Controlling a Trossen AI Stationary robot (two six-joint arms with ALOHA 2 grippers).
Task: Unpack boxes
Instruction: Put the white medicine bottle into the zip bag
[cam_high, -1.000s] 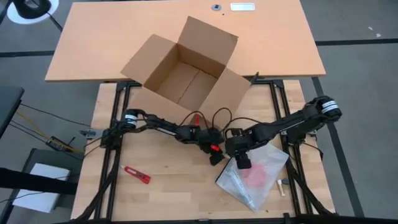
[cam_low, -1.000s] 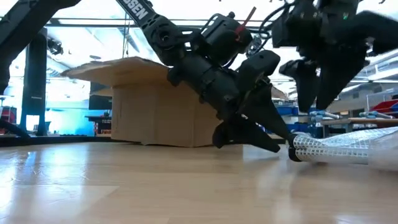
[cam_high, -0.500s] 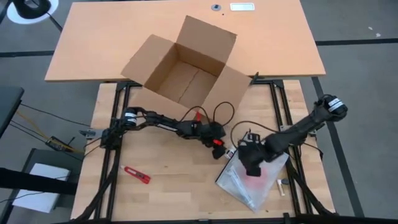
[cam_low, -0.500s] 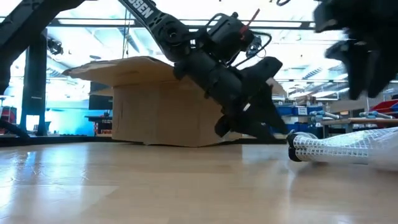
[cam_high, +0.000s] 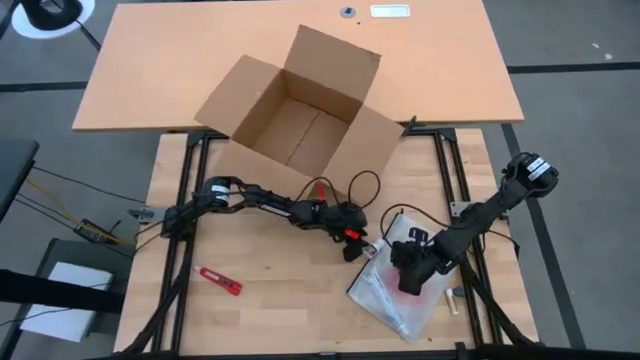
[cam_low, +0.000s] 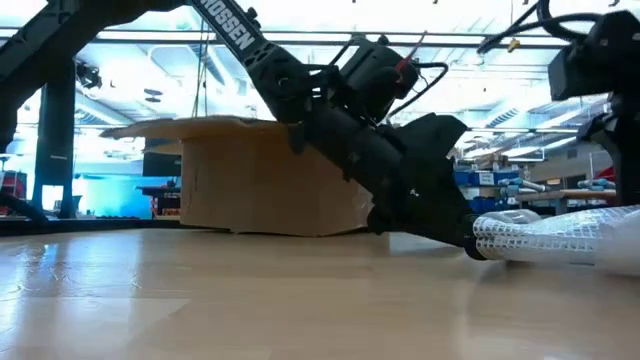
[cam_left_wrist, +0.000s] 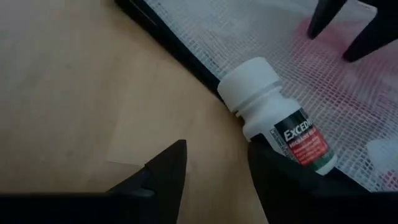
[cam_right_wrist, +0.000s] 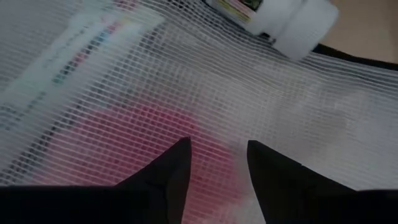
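Observation:
The brown cardboard box (cam_high: 290, 115) stands open at the far side, its flaps spread; it also shows in the low view (cam_low: 250, 185). A clear mesh bag (cam_high: 405, 285) with something red inside lies on the wooden table. A white pill bottle (cam_left_wrist: 277, 127) lies on its side at the bag's edge. My left gripper (cam_left_wrist: 214, 174) is open, low over the table, with the bottle just beyond one finger. My right gripper (cam_right_wrist: 214, 168) is open, pointing down over the bag's red patch (cam_right_wrist: 155, 143). My left gripper has one finger (cam_left_wrist: 273, 168) right beside the lower side of the pill bottle (cam_left_wrist: 305, 152), slanting down from the table's left; I cannot tell whether it touches it. My right gripper's fingertips stand just over the mesh bag (cam_right_wrist: 217, 106); I cannot tell whether they touch it.
A red utility knife (cam_high: 218, 281) lies on the table at the near left. A small white thing (cam_high: 452, 296) lies right of the bag. The box straddles the gap between the wooden table and the far desk (cam_high: 150, 60).
My right gripper has gone toward the table's right and near edge, and now stands over the middle of the bag. My left gripper has gone lower and a little toward the right, up to the bag's edge and the bottle. The box has kept still.

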